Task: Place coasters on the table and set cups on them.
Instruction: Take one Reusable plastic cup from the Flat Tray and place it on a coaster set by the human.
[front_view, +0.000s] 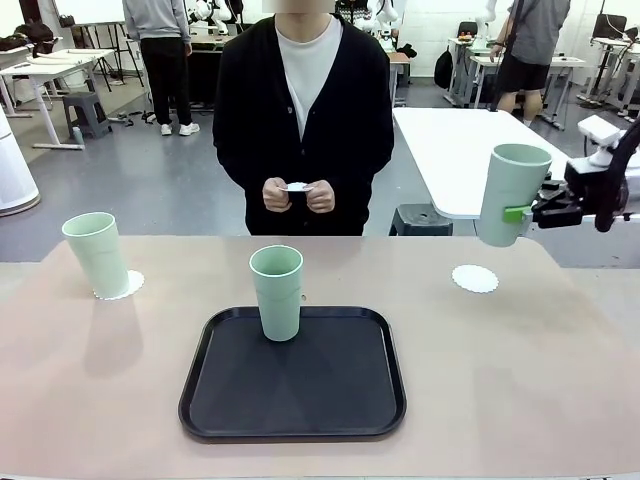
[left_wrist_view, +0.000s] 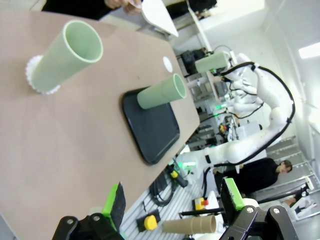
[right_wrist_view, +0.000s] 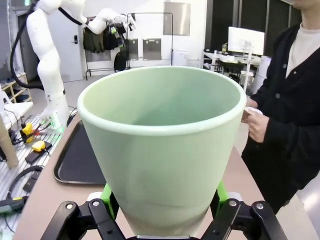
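right gripper (front_view: 517, 213) squeezes a cup (front_view: 512, 185), held up near the bare coaster (front_view: 475, 278), likely to land there | left gripper (left_wrist_view: 172, 202) fingers spread wide, holding nothing

A black tray (front_view: 310, 390) lies flat just before me. Opposite me stands a person (front_view: 245, 110) in a black cardigan over a white shirt. Behind them, to my right, is a white rectangular table (front_view: 450, 150) (a dark stool (front_view: 420, 218) sits at its near corner).
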